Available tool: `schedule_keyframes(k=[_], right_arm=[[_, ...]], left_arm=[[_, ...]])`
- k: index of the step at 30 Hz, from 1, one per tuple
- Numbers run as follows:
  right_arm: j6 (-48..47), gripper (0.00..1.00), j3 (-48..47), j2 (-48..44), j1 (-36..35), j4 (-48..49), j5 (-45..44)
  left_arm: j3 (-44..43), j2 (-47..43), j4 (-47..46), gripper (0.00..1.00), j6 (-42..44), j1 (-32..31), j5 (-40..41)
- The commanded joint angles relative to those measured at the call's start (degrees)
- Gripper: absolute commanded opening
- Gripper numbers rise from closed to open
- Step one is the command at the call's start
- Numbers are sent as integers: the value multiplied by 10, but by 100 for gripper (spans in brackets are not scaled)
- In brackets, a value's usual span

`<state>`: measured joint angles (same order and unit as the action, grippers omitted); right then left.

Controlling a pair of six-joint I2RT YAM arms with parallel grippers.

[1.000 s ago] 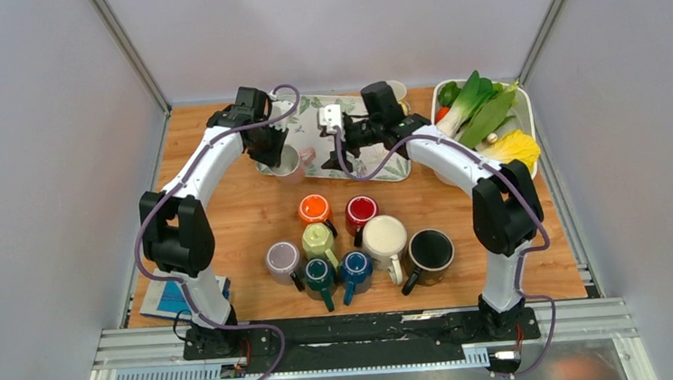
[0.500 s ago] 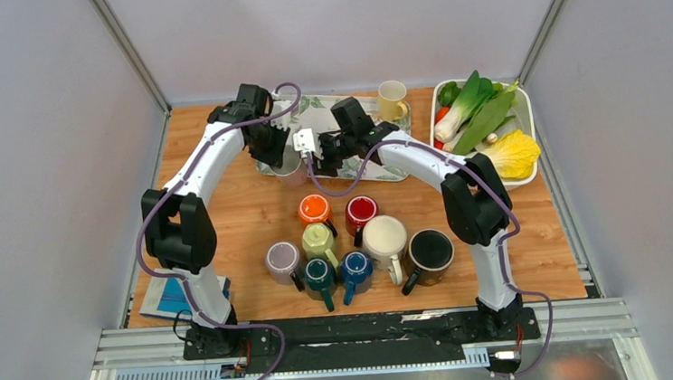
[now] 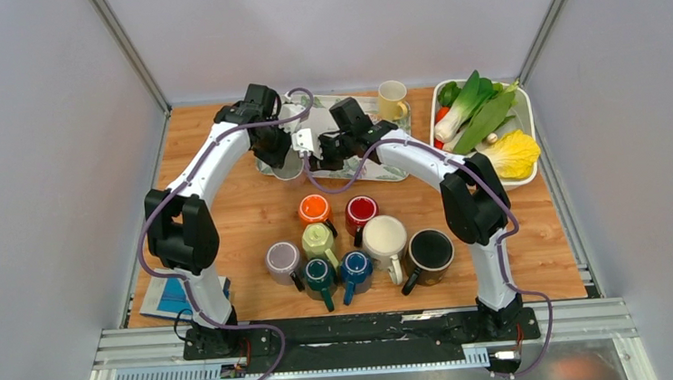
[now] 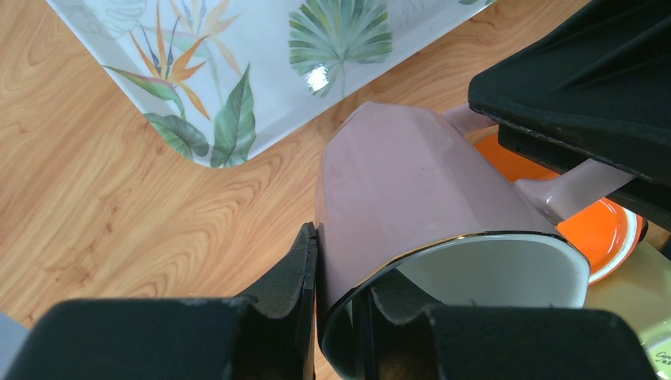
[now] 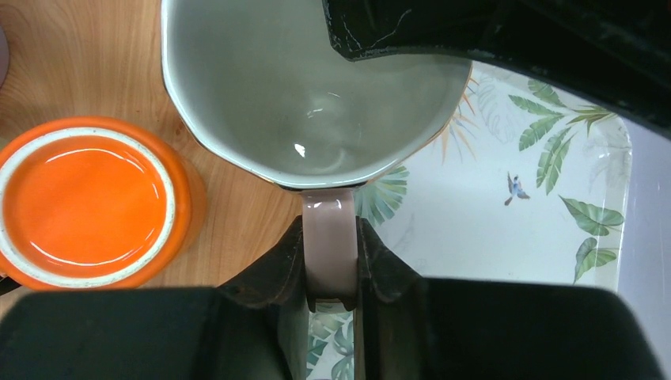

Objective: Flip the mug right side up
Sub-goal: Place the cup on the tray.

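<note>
**Two-arm hold during the righting step.** The pale pink faceted ceramic mug [image 4: 411,182] hangs above bare wood just off the near corner of the leaf-printed white tray [image 4: 261,63]. The glossy orange mug [image 5: 79,198] stands below and beside it. The left gripper [image 4: 340,289] pinches the rim wall, one finger outside and one inside. The right gripper [image 5: 331,265] is clamped on the pink handle [image 5: 329,229]. The mouth faces both wrist cameras, so we judge the turn nearly complete. To finish well, we would free one claw before the other moves, then level the rim and lower the base onto open wood, clear of the orange mug. Seen from overhead, both arms arch forward with elbows raised, and their wrists meet at the tray's near edge.
</note>
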<state>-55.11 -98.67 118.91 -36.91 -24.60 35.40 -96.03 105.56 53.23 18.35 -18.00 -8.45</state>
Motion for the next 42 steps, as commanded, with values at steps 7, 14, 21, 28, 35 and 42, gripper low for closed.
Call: schedule_keyframes(k=[7,14,21,28,35,42], right_arm=[[-63,30,-12,15,-25,-1,-5],[-96,31,-17,22,-26,-1,6],[-82,0,-20,22,-26,2,27],[3,0,6,7,-15,56,-30],[88,0,30,-8,14,116,-39],[174,0,11,11,42,161,-51]], left_arm=[[-63,-13,-46,0,-53,5,-71],[-72,-4,-37,0,-48,0,-92],[-75,2,-44,2,-75,0,-101],[-78,1,-37,37,-95,2,-24],[-87,-15,-54,51,-126,41,-12],[-66,-52,-94,51,-139,59,4]])
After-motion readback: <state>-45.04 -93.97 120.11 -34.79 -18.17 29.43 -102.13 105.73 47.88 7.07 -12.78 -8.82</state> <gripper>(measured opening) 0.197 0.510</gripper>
